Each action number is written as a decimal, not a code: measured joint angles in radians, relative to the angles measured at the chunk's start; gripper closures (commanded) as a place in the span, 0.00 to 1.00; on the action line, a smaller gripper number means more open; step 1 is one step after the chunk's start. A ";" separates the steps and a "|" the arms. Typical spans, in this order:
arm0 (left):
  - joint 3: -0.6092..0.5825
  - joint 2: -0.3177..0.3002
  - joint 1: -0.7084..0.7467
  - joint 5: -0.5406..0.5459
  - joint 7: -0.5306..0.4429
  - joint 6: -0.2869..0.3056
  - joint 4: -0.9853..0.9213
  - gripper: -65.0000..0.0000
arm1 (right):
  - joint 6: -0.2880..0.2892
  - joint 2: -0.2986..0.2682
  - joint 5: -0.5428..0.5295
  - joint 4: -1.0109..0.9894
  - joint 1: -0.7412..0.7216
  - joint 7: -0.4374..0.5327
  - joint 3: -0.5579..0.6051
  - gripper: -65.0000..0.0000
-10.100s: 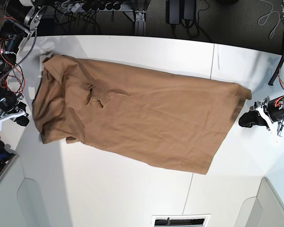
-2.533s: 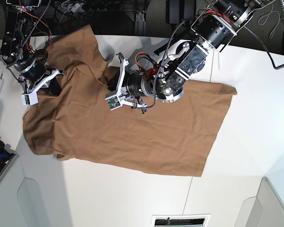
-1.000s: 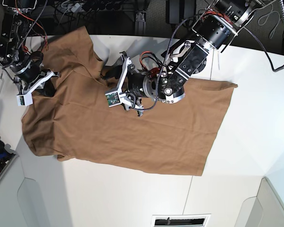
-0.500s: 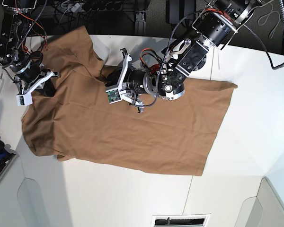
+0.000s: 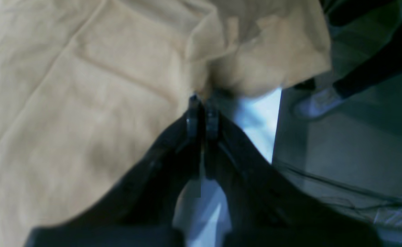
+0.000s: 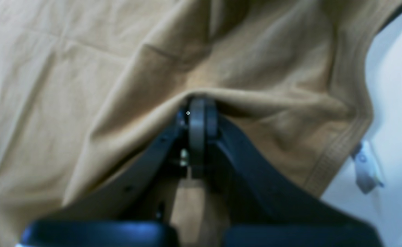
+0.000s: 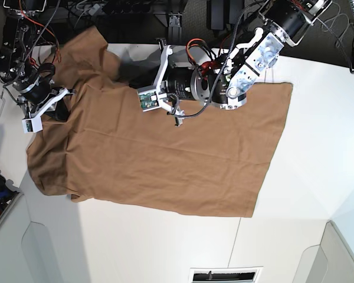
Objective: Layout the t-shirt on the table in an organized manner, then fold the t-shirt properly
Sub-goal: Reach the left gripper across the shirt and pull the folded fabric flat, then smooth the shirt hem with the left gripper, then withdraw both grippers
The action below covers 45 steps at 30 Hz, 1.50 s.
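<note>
The t-shirt [image 7: 165, 159] lies spread on the white tabletop [image 7: 165, 247], soft and floppy. Farther back, the left end effector [image 5: 202, 103] pinches its far edge. The right end effector [image 6: 197, 103] pinches a fold. Edges and corners are best to grab.

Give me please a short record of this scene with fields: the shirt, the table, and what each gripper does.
shirt: tan-brown soft fabric t-shirt, mostly spread, bunched and raised at the collar end
table: broad matte white tabletop under the shirt
left gripper: shut on a shirt edge near the table's far side
right gripper: shut on a raised fold of the shirt
white tag: beside the ribbed hem, on the table
</note>
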State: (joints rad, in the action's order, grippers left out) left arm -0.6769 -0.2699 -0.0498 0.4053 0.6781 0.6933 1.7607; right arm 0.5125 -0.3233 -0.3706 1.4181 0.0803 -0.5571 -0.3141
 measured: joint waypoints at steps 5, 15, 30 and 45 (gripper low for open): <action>0.000 -0.029 0.059 0.035 0.006 0.000 0.025 1.00 | -0.003 0.000 0.024 -0.023 -0.042 -0.006 0.000 1.00; 0.023 -0.032 0.094 0.045 0.013 0.000 0.025 0.76 | -0.040 0.003 0.006 0.006 -0.064 -0.074 -0.002 1.00; 0.435 -0.030 -0.048 0.108 -0.085 -0.011 -0.050 0.92 | -0.125 0.004 -0.055 0.053 -0.065 -0.044 -0.223 0.95; 0.462 -0.030 -0.441 -0.134 -0.458 -0.121 -1.005 1.00 | -0.086 0.008 -0.075 -0.040 -0.131 -0.049 -0.220 1.00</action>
State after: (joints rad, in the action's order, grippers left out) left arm -0.2153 -0.2996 -0.4904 0.2718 0.2199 0.5724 0.7559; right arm 0.4263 -0.3157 -0.4458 1.3781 -0.0505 -0.6060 -0.5346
